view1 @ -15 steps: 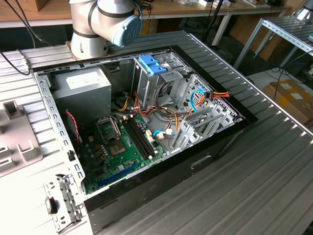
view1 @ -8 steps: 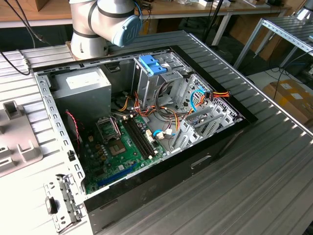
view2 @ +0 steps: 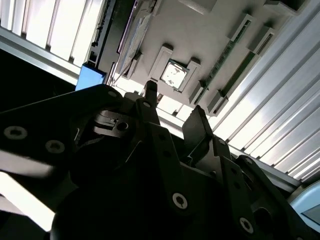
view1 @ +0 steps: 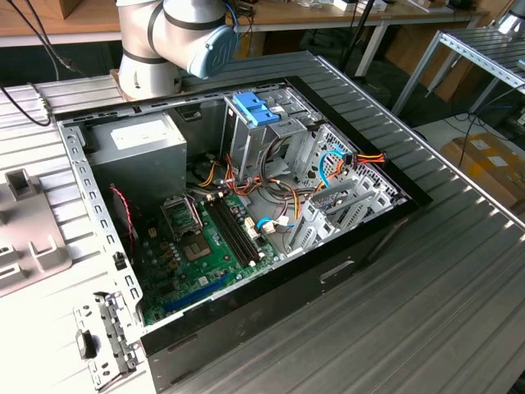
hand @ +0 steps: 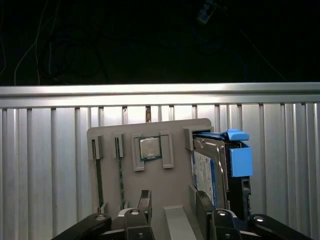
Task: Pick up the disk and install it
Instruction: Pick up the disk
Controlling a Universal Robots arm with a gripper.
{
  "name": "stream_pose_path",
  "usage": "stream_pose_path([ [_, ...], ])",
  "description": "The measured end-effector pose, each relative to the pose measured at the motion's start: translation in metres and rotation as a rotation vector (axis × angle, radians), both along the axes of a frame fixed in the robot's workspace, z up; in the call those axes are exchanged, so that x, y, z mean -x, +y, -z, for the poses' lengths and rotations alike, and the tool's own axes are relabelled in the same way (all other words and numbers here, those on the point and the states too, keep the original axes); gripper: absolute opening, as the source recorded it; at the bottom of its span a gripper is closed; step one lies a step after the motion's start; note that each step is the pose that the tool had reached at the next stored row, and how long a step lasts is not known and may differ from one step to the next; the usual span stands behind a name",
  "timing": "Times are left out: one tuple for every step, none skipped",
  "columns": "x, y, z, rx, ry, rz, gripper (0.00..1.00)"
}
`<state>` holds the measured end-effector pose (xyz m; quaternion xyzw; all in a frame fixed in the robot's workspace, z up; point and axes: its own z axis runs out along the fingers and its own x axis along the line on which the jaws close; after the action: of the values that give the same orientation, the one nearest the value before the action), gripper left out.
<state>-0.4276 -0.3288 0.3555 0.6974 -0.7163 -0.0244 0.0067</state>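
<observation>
The disk (hand: 212, 167) is a grey drive in a light-blue carrier with a brighter blue end tab (hand: 241, 161). It stands on edge in the end slot of a grey parts holder (hand: 172, 130) in the first wrist view. My gripper (hand: 174, 202) hovers over that holder, open, with nothing between its dark fingers (hand: 145, 200). The disk lies just outside the gap, close to one fingertip. In the second wrist view the gripper (view2: 172, 107) shows against the holder (view2: 200, 30), with the blue tab (view2: 90, 77) off to one side.
The holder also carries a processor chip (hand: 149, 148) and two memory sticks (hand: 97, 175) on ribbed metal table (hand: 45, 160). In the exterior view an open computer case (view1: 246, 213) lies on the table, a blue part (view1: 250, 107) on its drive cage, arm base (view1: 172, 41) behind.
</observation>
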Motion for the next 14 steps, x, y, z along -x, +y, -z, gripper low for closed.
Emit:
stream_pose_path([
  [0.0, 0.0, 0.0, 0.0, 0.0, 0.0, 0.48],
  [0.0, 0.0001, 0.0003, 0.0, -0.0001, 0.0, 0.48],
  [0.0, 0.0002, 0.0004, 0.0, -0.0001, 0.0, 0.48],
  [0.0, 0.0003, 0.0005, 0.0, -0.0001, 0.0, 0.48],
  [0.0, 0.0003, 0.0005, 0.0, -0.0001, 0.0, 0.48],
  [0.0, 0.0004, 0.0006, 0.0, -0.0001, 0.0, 0.48],
  [0.0, 0.0005, 0.0008, 0.0, -0.0001, 0.0, 0.48],
  [0.0, 0.0005, 0.001, 0.0, 0.0, 0.0, 0.48],
  [0.0, 0.0006, 0.0011, 0.0001, 0.0001, 0.0, 0.48],
  [0.0, 0.0006, 0.0014, 0.0, -0.0001, 0.0, 0.48],
  [0.0, 0.0006, 0.0014, 0.0, 0.0, 0.0, 0.48],
  [0.0, 0.0006, 0.0015, 0.0, 0.0, 0.0, 0.48],
  [0.0, 0.0007, 0.0017, 0.0, 0.0, 0.0, 0.48],
  [0.0, 0.0007, 0.0019, 0.0, 0.0, 0.0, 0.48],
])
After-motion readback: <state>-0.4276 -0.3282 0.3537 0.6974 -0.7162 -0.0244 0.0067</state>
